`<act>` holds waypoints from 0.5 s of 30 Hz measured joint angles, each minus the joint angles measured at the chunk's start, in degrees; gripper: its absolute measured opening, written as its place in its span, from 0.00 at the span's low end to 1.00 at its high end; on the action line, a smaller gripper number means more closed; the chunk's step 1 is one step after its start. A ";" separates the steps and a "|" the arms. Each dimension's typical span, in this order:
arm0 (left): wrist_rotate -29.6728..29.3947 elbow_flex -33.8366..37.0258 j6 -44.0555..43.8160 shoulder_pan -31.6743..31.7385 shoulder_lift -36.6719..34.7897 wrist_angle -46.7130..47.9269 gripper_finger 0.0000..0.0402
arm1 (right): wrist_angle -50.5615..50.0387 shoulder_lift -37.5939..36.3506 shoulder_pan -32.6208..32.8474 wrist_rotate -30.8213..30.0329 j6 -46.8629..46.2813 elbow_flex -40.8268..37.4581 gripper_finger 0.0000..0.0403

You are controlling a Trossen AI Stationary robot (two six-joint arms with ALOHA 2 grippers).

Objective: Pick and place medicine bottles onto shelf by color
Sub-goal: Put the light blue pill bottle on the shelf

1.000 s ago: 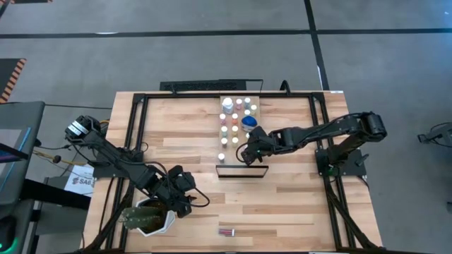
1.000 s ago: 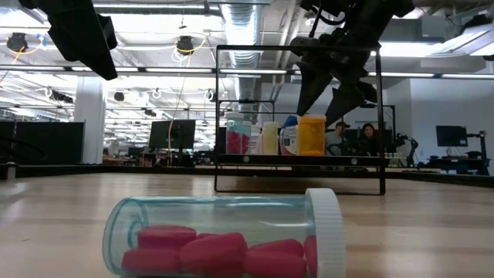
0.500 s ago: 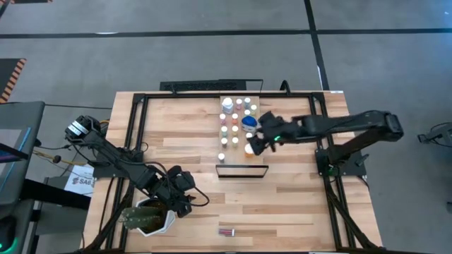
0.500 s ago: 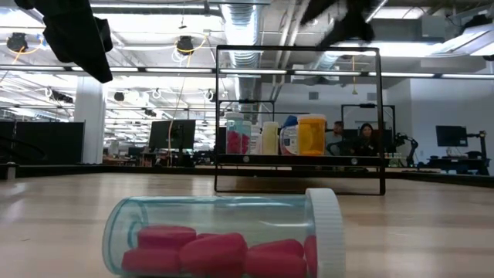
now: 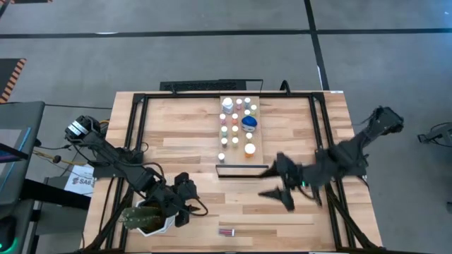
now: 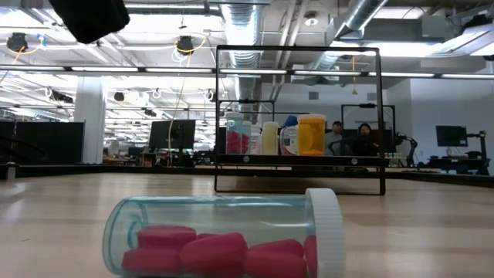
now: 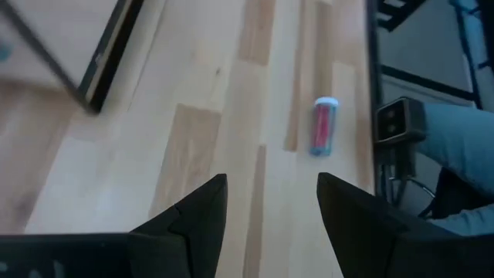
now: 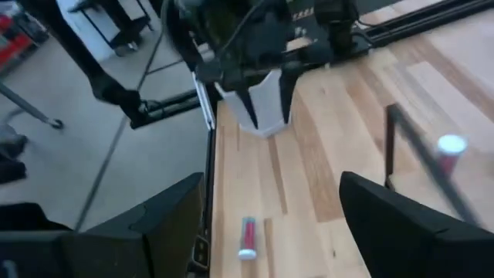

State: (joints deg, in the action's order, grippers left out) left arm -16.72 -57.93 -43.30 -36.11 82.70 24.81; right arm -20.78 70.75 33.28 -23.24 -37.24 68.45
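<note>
Bottle [image 5: 227,231] of red pills lies well apart from right tool [image 5: 281,190], fingers spread, empty.

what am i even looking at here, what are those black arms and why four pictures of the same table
Two robot arms work at a wooden table. One picture looks straight down, one sits at tabletop height, and one camera rides on each arm's wrist. The left hand hangs open and empty near a white plant pot. The right hand is open and empty too, in front of the shelf. That shelf is a narrow board carrying small medicine bottles. One red-filled bottle lies on its side on the table, not held by anything.
</note>
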 joint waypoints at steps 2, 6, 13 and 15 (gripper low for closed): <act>-0.01 -0.01 1.67 -0.07 0.00 -1.61 0.47 | -0.16 2.01 4.48 -4.57 -0.18 -0.09 0.80; -0.05 -0.02 2.11 0.06 0.00 -1.85 0.47 | 0.65 7.41 9.36 -9.95 -4.17 -0.08 0.80; 2.97 -0.02 1.68 0.19 0.00 -1.85 0.47 | 1.51 17.91 11.80 -12.71 -16.99 -0.09 0.80; 3.58 -0.02 0.64 0.19 0.00 -1.80 0.47 | 3.23 20.79 11.80 -12.61 -20.04 -0.09 0.80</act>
State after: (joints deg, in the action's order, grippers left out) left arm -13.14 -57.95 -42.66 -35.92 82.70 23.00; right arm -17.55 91.54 45.08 -35.84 -57.28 68.36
